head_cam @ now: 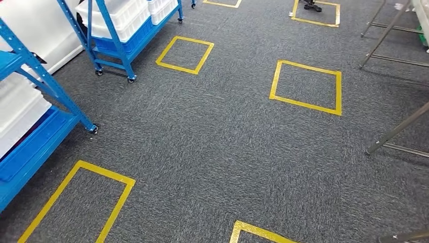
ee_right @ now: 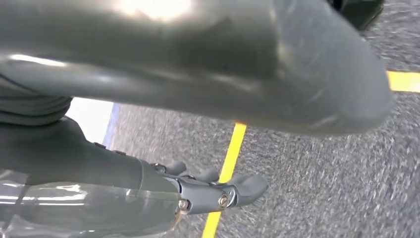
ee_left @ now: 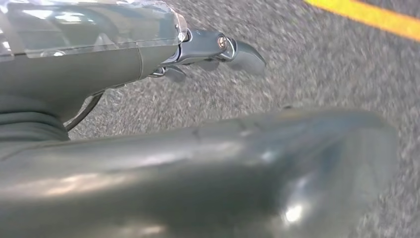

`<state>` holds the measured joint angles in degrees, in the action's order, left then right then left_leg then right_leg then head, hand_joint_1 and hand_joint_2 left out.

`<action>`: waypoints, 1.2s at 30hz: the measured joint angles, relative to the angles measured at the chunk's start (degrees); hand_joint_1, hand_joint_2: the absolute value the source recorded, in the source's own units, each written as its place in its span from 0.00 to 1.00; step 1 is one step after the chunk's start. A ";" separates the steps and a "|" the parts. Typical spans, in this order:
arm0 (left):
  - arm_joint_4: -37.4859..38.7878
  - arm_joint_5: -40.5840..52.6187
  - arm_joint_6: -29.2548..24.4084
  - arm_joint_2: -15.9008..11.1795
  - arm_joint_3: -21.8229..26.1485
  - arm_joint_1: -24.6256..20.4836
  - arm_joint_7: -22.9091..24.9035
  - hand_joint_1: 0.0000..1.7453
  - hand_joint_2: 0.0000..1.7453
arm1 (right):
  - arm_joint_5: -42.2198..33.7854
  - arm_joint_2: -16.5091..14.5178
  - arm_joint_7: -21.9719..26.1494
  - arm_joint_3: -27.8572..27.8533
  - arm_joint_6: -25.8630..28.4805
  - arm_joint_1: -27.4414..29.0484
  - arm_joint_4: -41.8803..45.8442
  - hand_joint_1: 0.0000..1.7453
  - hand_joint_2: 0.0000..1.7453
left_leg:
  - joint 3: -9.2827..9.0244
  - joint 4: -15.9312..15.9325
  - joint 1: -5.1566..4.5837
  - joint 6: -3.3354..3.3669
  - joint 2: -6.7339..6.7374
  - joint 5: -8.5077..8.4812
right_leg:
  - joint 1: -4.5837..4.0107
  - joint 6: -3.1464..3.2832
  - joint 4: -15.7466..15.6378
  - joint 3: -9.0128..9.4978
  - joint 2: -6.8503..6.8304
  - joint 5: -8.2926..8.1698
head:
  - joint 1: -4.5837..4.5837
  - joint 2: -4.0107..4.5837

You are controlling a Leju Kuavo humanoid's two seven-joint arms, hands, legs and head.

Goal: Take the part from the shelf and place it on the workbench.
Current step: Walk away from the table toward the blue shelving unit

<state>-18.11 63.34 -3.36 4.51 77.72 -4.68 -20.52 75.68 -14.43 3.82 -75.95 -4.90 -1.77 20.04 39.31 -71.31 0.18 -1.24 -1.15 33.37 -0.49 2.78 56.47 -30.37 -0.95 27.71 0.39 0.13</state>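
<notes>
Looking down from my head, I've got grey carpet (head_cam: 227,152) in front of me with yellow tape squares marked on it. One square (head_cam: 307,87) sits far and a bit right, another (head_cam: 184,54) far and left of centre, and a bigger one (head_cam: 76,205) is near me on the left. A corner of one more (head_cam: 255,233) pokes in at the near edge.

The blue shelf (head_cam: 35,116) is on my left, close by, on little wheels, with a white bin (head_cam: 17,114) sitting in it. A second blue shelf (head_cam: 121,35) stands farther back on the left, also loaded with white bins (head_cam: 114,15). Can't make out the actual part inside any of them from here, so I can't tell which bin it's in.

Over on the right there are some thin metal legs (head_cam: 394,131), from a stand or frame.

My left hand (ee_left: 198,54) hangs over the carpet, fingers (ee_left: 247,57) loosely stretched out with nothing in them. My right hand (ee_right: 208,191) is the same deal: fingers (ee_right: 250,187) out and apart, holding nothing, with a yellow tape line (ee_right: 228,163) running across the carpet behind it.
</notes>
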 joint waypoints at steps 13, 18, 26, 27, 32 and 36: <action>0.93 1.14 -0.11 -3.62 -0.06 0.40 -0.22 0.00 0.00 | 3.95 1.20 3.56 2.22 -0.09 -0.65 -2.14 0.00 0.00 | -8.23 14.44 0.39 2.28 1.54 -6.88 | 0.68 -3.07 6.58 -1.71 -1.30 5.16 | -0.26 0.00; 1.43 1.05 -0.15 -4.96 -0.36 0.28 -0.98 0.00 0.00 | 5.03 1.80 5.07 2.95 -0.03 -0.56 -3.06 0.00 0.00 | -7.80 14.25 0.35 2.44 -1.63 -7.19 | 1.15 -3.34 15.70 -6.13 0.87 7.38 | -0.30 0.00; 2.15 -0.54 0.02 -6.56 -0.34 0.19 -1.79 0.00 0.00 | 5.50 2.57 7.54 3.78 0.74 -0.73 -3.71 0.00 0.00 | -6.60 13.54 0.74 -0.04 -5.12 -7.36 | 1.21 -1.78 1.36 0.07 3.09 0.95 | -0.22 0.00; 2.26 -0.64 0.02 -6.78 -0.33 0.28 -1.79 0.00 0.00 | 5.60 2.62 7.66 3.90 0.79 -0.76 -3.77 0.00 0.00 | -5.95 12.28 0.72 -0.24 -3.87 -6.45 | 1.22 -1.30 1.05 0.15 2.39 0.77 | -0.14 0.00; 2.57 -1.24 0.06 -7.40 -0.25 0.05 -1.70 0.00 0.00 | 6.10 2.78 7.74 4.13 1.03 -0.37 -3.93 0.00 0.00 | 0.52 -2.55 0.68 -0.74 0.50 0.46 | 0.70 -0.41 0.83 0.05 -1.58 0.74 | 0.11 0.00; 2.76 -1.45 0.07 -7.85 0.09 0.21 -1.28 0.00 0.00 | 6.37 2.79 7.74 4.19 1.08 -0.37 -4.00 0.00 0.00 | -6.50 9.48 0.47 -0.45 3.46 -5.18 | 0.48 -0.88 1.26 0.30 -4.22 1.21 | 0.13 0.00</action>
<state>-15.35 61.89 -3.30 -3.33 77.81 -4.47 -21.81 82.05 -11.63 11.56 -71.76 -3.81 -2.15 16.04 32.81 -61.84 0.65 -1.69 2.31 28.19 -0.01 1.91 57.72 -30.07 -5.17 28.92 0.52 0.13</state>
